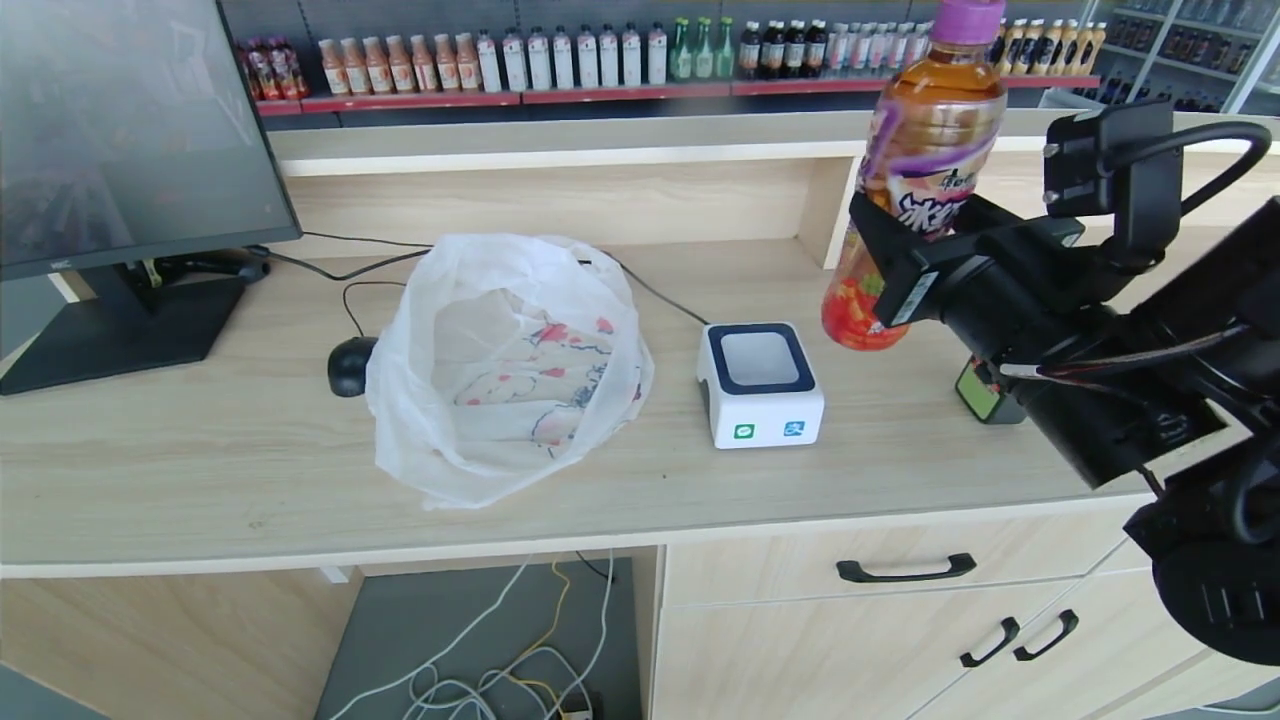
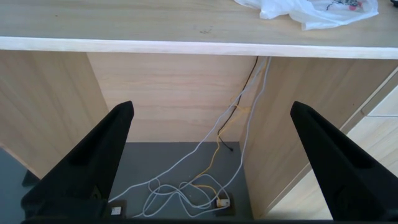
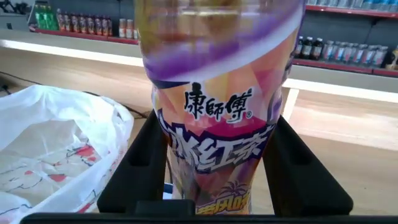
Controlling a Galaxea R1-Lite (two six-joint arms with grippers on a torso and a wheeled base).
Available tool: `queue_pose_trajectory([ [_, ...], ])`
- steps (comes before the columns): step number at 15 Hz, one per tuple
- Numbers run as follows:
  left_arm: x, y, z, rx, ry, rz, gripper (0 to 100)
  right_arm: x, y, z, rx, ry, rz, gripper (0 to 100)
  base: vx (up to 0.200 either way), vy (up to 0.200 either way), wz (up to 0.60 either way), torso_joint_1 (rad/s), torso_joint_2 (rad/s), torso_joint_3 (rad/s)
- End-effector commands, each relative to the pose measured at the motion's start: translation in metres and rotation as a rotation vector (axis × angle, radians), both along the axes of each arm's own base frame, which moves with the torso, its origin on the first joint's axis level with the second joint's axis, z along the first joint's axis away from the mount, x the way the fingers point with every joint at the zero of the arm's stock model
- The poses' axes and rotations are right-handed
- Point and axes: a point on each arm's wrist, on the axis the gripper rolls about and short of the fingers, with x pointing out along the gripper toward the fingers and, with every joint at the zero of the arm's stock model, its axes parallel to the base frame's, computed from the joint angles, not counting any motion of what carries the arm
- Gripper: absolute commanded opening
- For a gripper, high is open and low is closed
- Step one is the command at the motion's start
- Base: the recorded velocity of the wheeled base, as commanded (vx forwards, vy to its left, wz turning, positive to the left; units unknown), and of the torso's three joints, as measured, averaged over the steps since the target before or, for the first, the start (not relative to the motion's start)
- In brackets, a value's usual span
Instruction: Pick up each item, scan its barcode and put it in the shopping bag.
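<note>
My right gripper is shut on a tea bottle with a purple cap and purple label, held upright above the counter to the right of the white scanner. In the right wrist view the bottle sits between the two black fingers. The white plastic shopping bag lies open on the counter left of the scanner; its edge shows on the counter top. My left gripper hangs open in front of the counter's front edge, facing the cables under the desk.
A monitor on its stand and a black mouse sit left of the bag. A small dark green-faced item stands on the counter behind my right arm. Drawers lie below; bottle shelves run behind.
</note>
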Motion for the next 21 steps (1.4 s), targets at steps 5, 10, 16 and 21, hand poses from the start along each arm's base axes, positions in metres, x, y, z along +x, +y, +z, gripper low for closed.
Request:
queue_pose_trajectory([
  [5,0.000,0.000,0.000,-0.005,0.000,0.001,100,0.001,-0.006,-0.001,0.015,-0.002,-0.028,0,0.000,0.120,0.00,0.004,0.00,0.001],
  [10,0.000,0.000,0.000,-0.005,0.000,0.001,100,-0.002,-0.008,-0.010,0.008,0.009,-0.028,0,0.000,0.200,0.00,0.001,0.01,0.002],
  [16,0.000,0.000,0.000,-0.007,0.000,0.001,100,0.000,-0.006,-0.007,0.036,-0.009,-0.022,0,0.000,0.200,0.00,0.002,0.00,0.002],
  [21,0.000,0.000,0.000,-0.005,0.000,0.001,100,-0.009,0.010,-0.010,0.041,0.006,0.022,0,0.000,0.120,0.00,0.003,0.00,0.003],
])
